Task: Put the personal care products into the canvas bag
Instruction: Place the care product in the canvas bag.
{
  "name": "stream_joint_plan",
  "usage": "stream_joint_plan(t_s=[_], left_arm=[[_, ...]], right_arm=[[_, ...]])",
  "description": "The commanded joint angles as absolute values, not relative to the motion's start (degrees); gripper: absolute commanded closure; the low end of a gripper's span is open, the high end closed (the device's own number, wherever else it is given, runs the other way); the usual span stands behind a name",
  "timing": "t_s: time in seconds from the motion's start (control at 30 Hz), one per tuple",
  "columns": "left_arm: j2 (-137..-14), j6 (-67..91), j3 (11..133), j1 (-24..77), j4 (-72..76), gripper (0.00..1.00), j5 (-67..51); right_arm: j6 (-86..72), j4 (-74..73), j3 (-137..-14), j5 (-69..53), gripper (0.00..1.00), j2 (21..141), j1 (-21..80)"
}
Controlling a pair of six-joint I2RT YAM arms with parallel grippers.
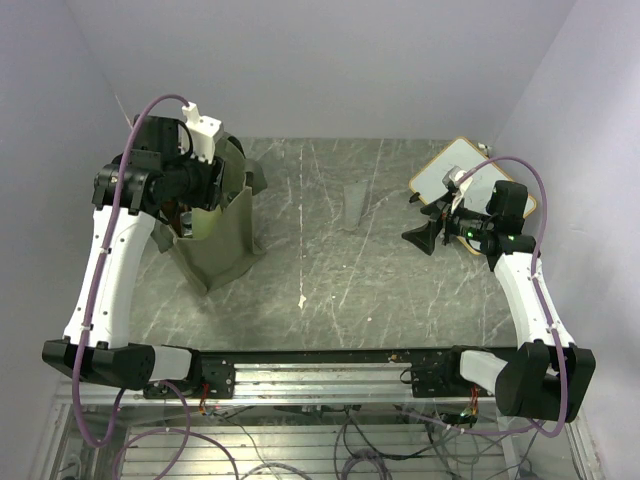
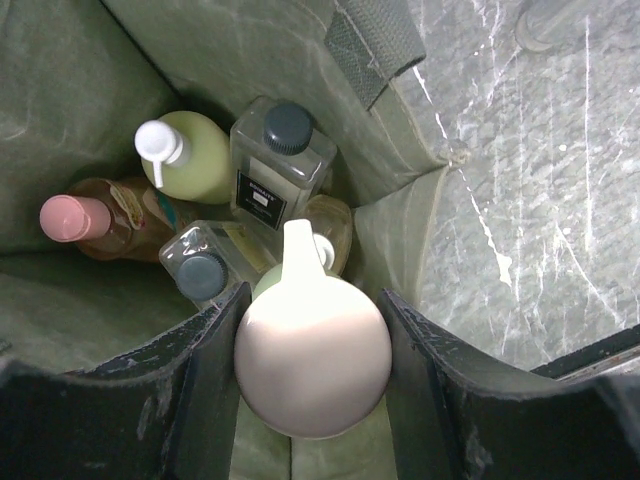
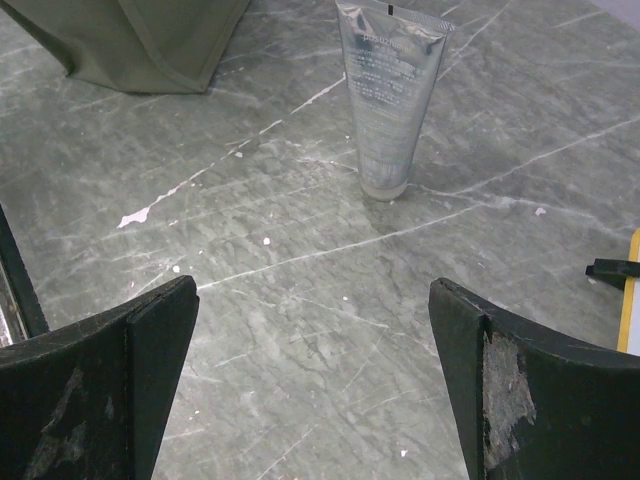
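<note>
The olive-green canvas bag [image 1: 225, 250] stands upright at the left. My left gripper [image 1: 198, 188] reaches into its open top, shut on a round cream bottle [image 2: 312, 355]. Below it in the bag [image 2: 60, 100] lie a yellow-green pump bottle [image 2: 200, 160], an orange bottle with a pink cap [image 2: 105, 222] and two clear square bottles with dark caps [image 2: 278, 165] [image 2: 205, 268]. A translucent grey tube [image 1: 355, 207] stands on its cap at mid-table. My right gripper [image 1: 416, 221] is open and empty, facing the tube [image 3: 390, 95] from a distance.
A wood-framed whiteboard [image 1: 462, 172] lies at the back right, right behind my right gripper; its yellow edge [image 3: 630, 300] shows in the right wrist view. The bag's strap [image 2: 375, 45] hangs over its rim. The grey marbled table [image 1: 330, 290] has walls around it.
</note>
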State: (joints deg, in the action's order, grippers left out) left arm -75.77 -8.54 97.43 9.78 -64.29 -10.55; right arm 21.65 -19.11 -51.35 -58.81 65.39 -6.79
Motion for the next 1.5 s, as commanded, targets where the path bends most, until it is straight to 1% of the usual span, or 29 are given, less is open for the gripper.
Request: stream_joint_plan(t_s=[0.0, 0.13, 0.4, 0.47, 0.53, 0.67, 0.87, 1.03, 1.27, 1.47], left_arm=[[-75.53, -6.47, 95.63, 9.76, -62.29, 0.93, -11.81], [-74.79, -7.19, 96.42, 9.76, -61.91, 0.93, -11.43], [-73.83, -8.55, 104.86, 9.76, -60.72, 0.93, -10.62], [-73.60, -8.76, 106.38, 9.74, -59.60, 0.93, -7.90], [-72.98, -8.80, 106.78, 9.76, -58.21, 0.93, -5.24], [-72.42, -7.83, 105.97, 9.76, -56.15, 0.93, -1.74], [-73.24, -5.91, 106.49, 9.67, -54.01, 0.93, 2.39], [-73.00, -3.76, 105.97, 9.58, -54.28, 0.93, 3.27], [-70.99, -2.34, 103.15, 7.93, -54.03, 0.93, 2.75], [-70.03, -1.38, 102.17, 5.65, -53.93, 0.93, 1.46]], right_arm=[[21.56, -18.09, -50.98, -59.75, 0.00, 65.48, -7.27], [21.30, -17.84, -50.88, -59.83, 0.00, 65.45, -7.26], [21.32, -18.49, -52.36, -59.84, 0.01, 65.87, -6.51], [22.82, -20.40, -54.88, -58.54, 0.03, 66.33, -4.42], [24.94, -22.24, -57.95, -55.78, 0.03, 67.37, 0.52], [29.92, -25.79, -67.23, -47.35, 0.03, 71.72, 13.01], [31.53, -26.74, -83.08, -43.96, 0.03, 82.90, 27.33], [34.17, -28.74, -96.53, -40.53, 0.03, 93.54, 37.93], [36.70, -35.00, -118.28, -37.89, 0.03, 109.80, 45.21], [38.42, -37.38, -127.02, -38.01, 0.05, 117.52, 48.22]])
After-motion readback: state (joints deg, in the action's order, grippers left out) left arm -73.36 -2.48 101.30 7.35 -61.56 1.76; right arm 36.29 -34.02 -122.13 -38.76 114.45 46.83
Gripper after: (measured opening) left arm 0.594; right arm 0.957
